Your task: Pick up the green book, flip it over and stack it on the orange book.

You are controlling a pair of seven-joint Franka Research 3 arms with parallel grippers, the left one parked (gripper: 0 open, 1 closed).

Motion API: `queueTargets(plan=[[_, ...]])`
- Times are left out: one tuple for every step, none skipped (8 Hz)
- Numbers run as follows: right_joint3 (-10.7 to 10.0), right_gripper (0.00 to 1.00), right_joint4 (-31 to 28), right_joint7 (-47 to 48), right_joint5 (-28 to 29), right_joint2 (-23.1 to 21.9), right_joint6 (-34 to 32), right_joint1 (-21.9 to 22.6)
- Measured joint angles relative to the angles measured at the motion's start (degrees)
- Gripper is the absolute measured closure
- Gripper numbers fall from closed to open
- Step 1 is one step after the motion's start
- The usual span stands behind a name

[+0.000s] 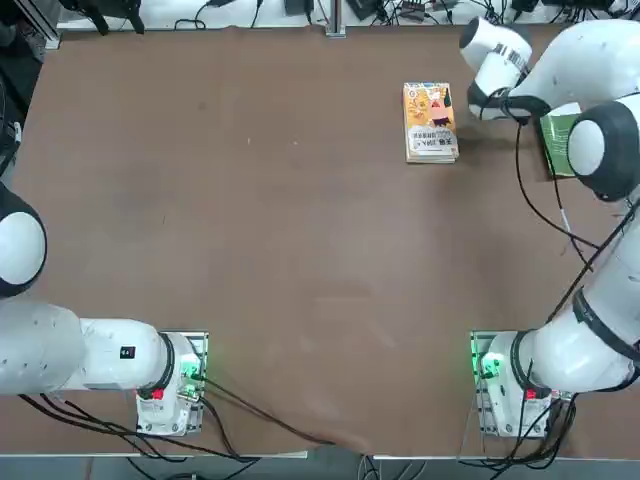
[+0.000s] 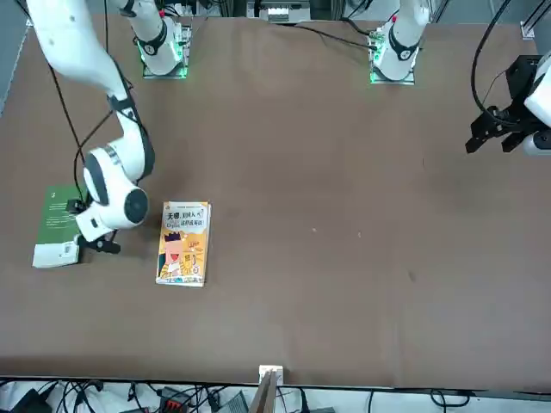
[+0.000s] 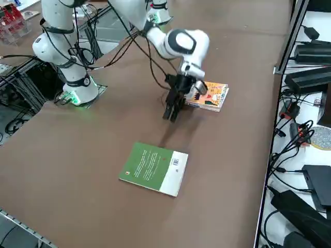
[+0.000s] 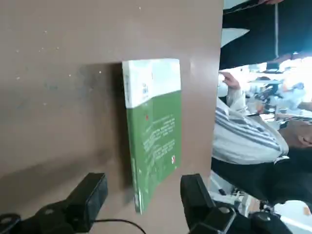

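We are seeing the green book (image 3: 154, 168) lying flat on the brown table (image 3: 98, 181), its green-and-white cover facing up, well apart from the orange book (image 2: 183, 243). That one is also lying flat, its illustrated cover showing. We are holding the right gripper (image 4: 144, 187) above the table, between the two books, its fingers standing wide apart and gripping nothing. Beyond the table, a person (image 4: 248, 131) in a striped top is showing.
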Motion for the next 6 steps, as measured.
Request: queueTargets(plan=[[-0.24,0.1,-0.17,1.68,-3.97,2.06,1.06,-0.85],[-0.29,0.11,-0.5,3.26,-7.74,3.67,1.87,-2.11],[-0.31,0.11,-0.88,5.5,-10.72,5.1,2.34,-3.18],[-0.3,0.12,-1.1,7.58,-12.64,6.51,2.53,-3.68],[-0.31,0.15,-1.16,8.93,-13.51,7.65,2.54,-3.83],[-0.31,0.16,-1.16,9.21,-13.75,8.18,2.53,-4.02]])
